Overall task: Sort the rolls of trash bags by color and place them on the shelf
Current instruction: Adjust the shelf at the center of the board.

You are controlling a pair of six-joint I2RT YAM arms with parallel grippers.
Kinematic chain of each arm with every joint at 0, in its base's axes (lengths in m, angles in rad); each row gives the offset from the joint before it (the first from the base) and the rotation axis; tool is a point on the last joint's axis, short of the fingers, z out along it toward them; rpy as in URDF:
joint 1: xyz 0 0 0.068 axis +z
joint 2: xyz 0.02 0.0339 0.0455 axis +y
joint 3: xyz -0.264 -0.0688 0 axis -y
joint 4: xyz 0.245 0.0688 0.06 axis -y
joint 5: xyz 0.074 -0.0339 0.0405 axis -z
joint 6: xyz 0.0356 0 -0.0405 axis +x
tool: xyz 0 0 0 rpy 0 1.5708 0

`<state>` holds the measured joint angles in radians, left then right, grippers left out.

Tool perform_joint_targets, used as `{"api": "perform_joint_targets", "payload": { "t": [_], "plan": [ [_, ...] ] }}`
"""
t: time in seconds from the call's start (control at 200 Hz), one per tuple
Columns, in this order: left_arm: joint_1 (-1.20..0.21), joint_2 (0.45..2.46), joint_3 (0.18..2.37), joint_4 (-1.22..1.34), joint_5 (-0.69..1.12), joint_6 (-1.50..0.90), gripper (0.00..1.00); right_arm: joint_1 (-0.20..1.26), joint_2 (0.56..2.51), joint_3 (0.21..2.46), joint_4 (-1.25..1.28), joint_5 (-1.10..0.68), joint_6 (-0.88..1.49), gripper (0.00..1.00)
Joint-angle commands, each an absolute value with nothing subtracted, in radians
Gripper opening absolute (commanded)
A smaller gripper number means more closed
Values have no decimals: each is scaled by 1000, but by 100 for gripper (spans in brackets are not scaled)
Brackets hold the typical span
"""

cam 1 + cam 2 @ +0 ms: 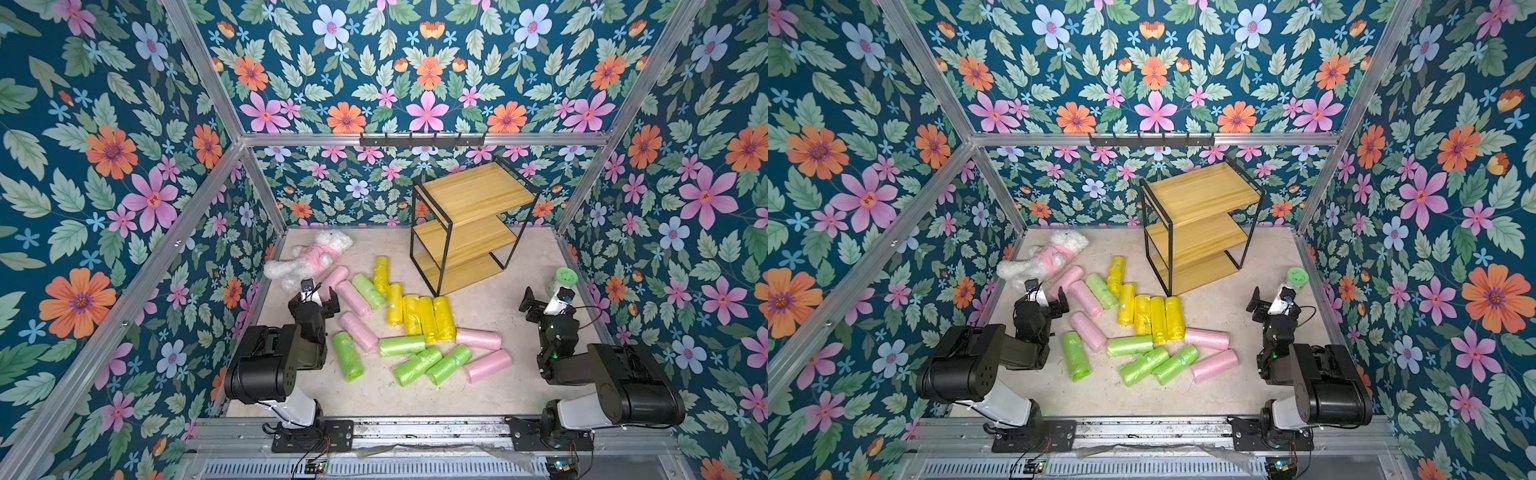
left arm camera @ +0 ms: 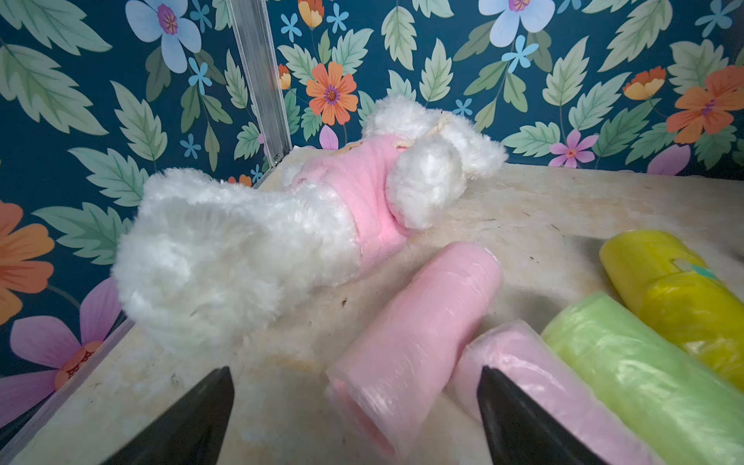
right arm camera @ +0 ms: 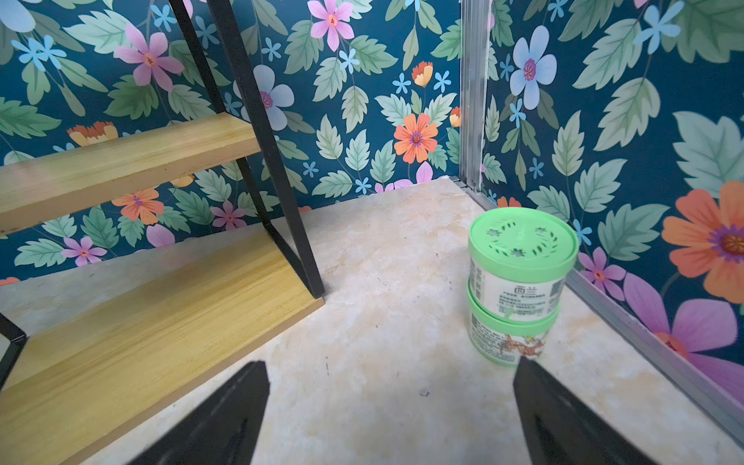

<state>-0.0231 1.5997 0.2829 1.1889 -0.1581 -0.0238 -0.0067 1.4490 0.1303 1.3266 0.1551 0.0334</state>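
Observation:
The rolls of trash bags lie scattered mid-table in both top views: several yellow (image 1: 428,318), several green (image 1: 415,365) and several pink (image 1: 486,365). Behind them stands the shelf (image 1: 473,191) (image 1: 1200,195), its wooden boards bare. My left gripper (image 1: 318,297) (image 2: 356,370) is open, low over the near end of a pink roll (image 2: 422,322), which lies between the spread fingers untouched. A second pink roll (image 2: 535,374), a green one (image 2: 644,370) and a yellow one (image 2: 676,290) lie beside it. My right gripper (image 1: 544,301) (image 3: 389,362) is open and holds nothing, right of the shelf's bottom board (image 3: 141,322).
A white plush toy in a pink shirt (image 1: 307,257) (image 2: 282,225) lies at the back left, just beyond the left gripper. Two stacked green-lidded jars (image 1: 561,282) (image 3: 519,282) stand by the right wall, close to the right gripper. Flowered walls enclose the table.

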Motion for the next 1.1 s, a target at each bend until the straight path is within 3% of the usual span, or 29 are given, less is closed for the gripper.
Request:
{"api": "perform_joint_targets", "payload": {
  "t": [0.0,0.825,0.915,1.095],
  "plan": [
    [-22,1598,281,1221,-165,-29,99,-6,1451,136,1338,149,42,99],
    [-22,1596,278,1228,-164,-29,99,-3,1442,124,1362,187,48,99],
    [-22,1543,263,1228,-166,-31,100,-3,1362,108,1321,242,69,99],
    [-22,1267,298,925,-264,-130,99,-3,1036,90,1103,376,174,99]
  ]
}}
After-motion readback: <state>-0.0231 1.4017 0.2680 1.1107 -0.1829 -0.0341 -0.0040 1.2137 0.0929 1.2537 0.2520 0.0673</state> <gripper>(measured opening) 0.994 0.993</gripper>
